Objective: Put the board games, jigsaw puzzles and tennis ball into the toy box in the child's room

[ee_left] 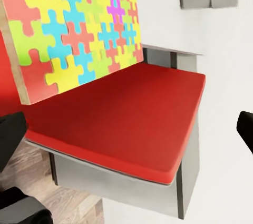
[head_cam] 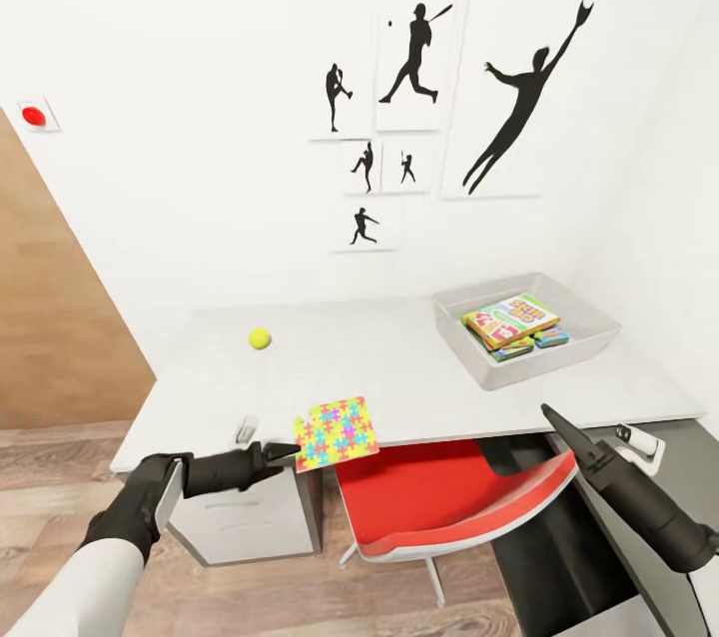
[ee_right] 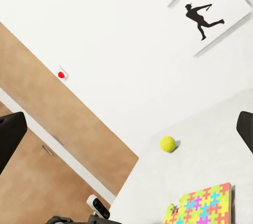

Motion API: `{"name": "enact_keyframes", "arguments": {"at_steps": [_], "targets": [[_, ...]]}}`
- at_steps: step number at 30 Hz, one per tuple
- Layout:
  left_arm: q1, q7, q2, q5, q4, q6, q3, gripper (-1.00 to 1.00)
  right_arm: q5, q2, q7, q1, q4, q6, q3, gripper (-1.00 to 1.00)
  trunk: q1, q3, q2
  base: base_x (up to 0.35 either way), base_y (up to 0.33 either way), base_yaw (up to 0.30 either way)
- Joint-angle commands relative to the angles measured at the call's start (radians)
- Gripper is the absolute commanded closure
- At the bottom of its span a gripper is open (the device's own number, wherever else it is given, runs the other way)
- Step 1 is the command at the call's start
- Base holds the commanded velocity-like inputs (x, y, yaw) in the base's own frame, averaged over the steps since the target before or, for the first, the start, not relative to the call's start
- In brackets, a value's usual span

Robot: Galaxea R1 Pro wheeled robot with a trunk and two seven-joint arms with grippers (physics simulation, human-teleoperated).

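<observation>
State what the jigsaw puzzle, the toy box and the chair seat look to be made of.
Jigsaw puzzle: likely printed cardboard or thin wood; the left wrist view shows a pale tan edge under the glossy coloured face.
Toy box: probably plastic, light grey, smooth and slightly translucent at the walls.
Chair seat: matte red top, possibly padded or moulded plastic, over a pale grey shell; the look leaves it open.

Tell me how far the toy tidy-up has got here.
Done: flat printed game boxes lie in the shallow grey bin. In hand: nothing; left gripper is open beside a multicoloured puzzle square at the desk edge. Left: the puzzle square and small yellow-green ball on the pale desk.
</observation>
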Motion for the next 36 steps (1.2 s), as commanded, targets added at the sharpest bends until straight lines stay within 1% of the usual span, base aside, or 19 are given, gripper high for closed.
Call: {"name": "enact_keyframes", "arguments": {"at_steps": [1, 2, 7, 10, 12, 20, 23, 27, 32, 36], "targets": [[0.000, -0.005, -0.001, -0.003, 0.000, 0.003, 0.005, -1.00, -0.006, 0.000, 0.000, -0.001, 0.000, 0.007, 0.000, -1.00, 0.004, -0.005, -0.009, 0.000, 0.000, 0.000], [0.001, -0.006, -0.001, -0.003, 0.000, -0.001, 0.008, -1.00, -0.006, 0.000, 0.000, -0.001, 0.000, 0.007, 0.000, -1.00, 0.008, -0.008, -0.016, 0.000, 0.000, 0.000], [0.004, -0.004, -0.007, -0.004, 0.006, -0.016, 0.047, -1.00, -0.008, -0.008, 0.000, -0.001, 0.000, 0.009, -0.002, -1.00, 0.027, -0.024, -0.051, 0.000, 0.000, 0.000], [0.010, -0.004, -0.026, -0.004, 0.024, -0.020, 0.061, -1.00, -0.009, -0.010, 0.000, -0.001, 0.000, 0.010, -0.003, -1.00, 0.039, -0.033, -0.072, 0.000, 0.000, 0.000], [0.013, -0.001, -0.034, -0.005, 0.030, -0.021, 0.065, -1.00, -0.009, -0.010, 0.000, -0.001, 0.000, 0.011, -0.003, -1.00, 0.046, -0.039, -0.086, 0.000, 0.000, 0.000], [0.017, 0.044, -0.040, -0.005, 0.037, -0.022, 0.070, -1.00, -0.009, -0.011, 0.000, -0.001, 0.000, 0.012, -0.003, -1.00, 0.046, -0.039, -0.086, 0.000, 0.000, 0.000], [0.017, 0.051, -0.041, -0.004, 0.038, -0.021, 0.071, -1.00, -0.009, -0.011, 0.000, -0.001, 0.000, 0.012, -0.003, -1.00, 0.046, -0.039, -0.086, 0.000, 0.000, 0.000], [0.017, 0.053, -0.040, -0.004, 0.038, -0.021, 0.077, -1.00, -0.009, -0.011, 0.000, -0.001, 0.000, 0.012, -0.003, -1.00, 0.062, -0.052, -0.114, 0.000, 0.000, 0.000], [0.017, 0.055, -0.041, -0.005, 0.038, -0.022, 0.099, -1.00, -0.009, -0.011, -0.001, -0.001, 0.000, 0.013, -0.003, -1.00, 0.081, -0.067, -0.149, 0.000, 0.000, 0.000], [0.017, 0.058, -0.042, -0.005, 0.039, -0.022, 0.104, -1.00, -0.009, -0.011, -0.001, -0.001, 0.000, 0.013, -0.003, -1.00, 0.096, -0.080, -0.177, 0.000, 0.000, 0.000]]}}
